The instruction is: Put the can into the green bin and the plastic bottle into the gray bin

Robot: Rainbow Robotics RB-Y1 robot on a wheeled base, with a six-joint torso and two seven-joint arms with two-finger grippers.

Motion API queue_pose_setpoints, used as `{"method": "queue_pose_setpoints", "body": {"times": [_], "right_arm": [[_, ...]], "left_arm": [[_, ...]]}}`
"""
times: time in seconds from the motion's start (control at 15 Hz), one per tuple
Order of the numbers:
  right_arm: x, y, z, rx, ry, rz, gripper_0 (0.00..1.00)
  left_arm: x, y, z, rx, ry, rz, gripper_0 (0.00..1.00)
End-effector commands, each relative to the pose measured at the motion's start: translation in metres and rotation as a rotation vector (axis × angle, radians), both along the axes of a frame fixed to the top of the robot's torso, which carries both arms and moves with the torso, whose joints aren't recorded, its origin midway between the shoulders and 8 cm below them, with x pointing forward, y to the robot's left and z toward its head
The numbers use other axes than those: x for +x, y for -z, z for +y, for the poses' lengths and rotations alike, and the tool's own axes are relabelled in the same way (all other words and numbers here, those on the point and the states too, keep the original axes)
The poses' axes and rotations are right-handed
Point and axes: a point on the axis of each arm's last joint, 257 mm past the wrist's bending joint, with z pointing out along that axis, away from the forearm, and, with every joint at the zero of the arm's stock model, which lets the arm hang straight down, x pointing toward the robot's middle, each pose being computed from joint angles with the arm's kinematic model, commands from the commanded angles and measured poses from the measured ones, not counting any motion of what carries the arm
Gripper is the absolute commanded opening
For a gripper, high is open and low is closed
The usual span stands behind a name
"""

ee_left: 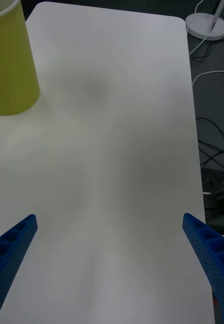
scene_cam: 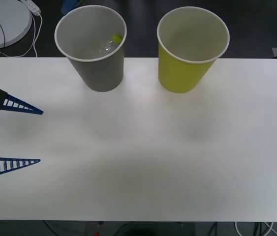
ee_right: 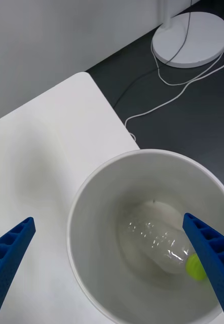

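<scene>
At nine o'clock in my front view, the left claw [scene_cam: 41,136] waits high over the white matte desk [scene_cam: 143,167], its blue ribbed fingers spread wide and holding nothing; I judge it parked clear of the work. At eleven o'clock stands the gray bin [scene_cam: 99,73], a tapered paper cup with a rolled white rim. The small clear crinkled plastic bottle [ee_right: 157,240] lies slanted on its pale floor, yellow-green cap [ee_right: 195,267] against the wall, so that half of the job looks done. My right claw [ee_right: 108,218] hangs spread and empty above that rim. At one o'clock sits the yellow-green bin [scene_cam: 182,73], smooth-walled; whether it holds anything I cannot tell.
</scene>
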Motion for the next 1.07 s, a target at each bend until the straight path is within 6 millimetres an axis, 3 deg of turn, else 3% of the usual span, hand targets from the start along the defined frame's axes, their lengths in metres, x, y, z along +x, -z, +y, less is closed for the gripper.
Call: {"method": "queue_pose_setpoints", "body": {"times": [0.07,0.53,1.07], "right_arm": [[-0.004,0.009,-0.015,0.003,-0.051,-0.022,1.0],[-0.029,0.027,-0.061,0.048,-0.199,-0.053,1.0],[-0.064,0.062,-0.122,0.075,-0.333,-0.113,1.0]], "left_arm": [[0.0,0.0,0.0,0.0,0.0,0.0,1.0],[0.0,0.0,0.0,0.0,0.0,0.0,1.0],[0.0,0.0,0.0,0.0,0.0,0.0,1.0]]}}
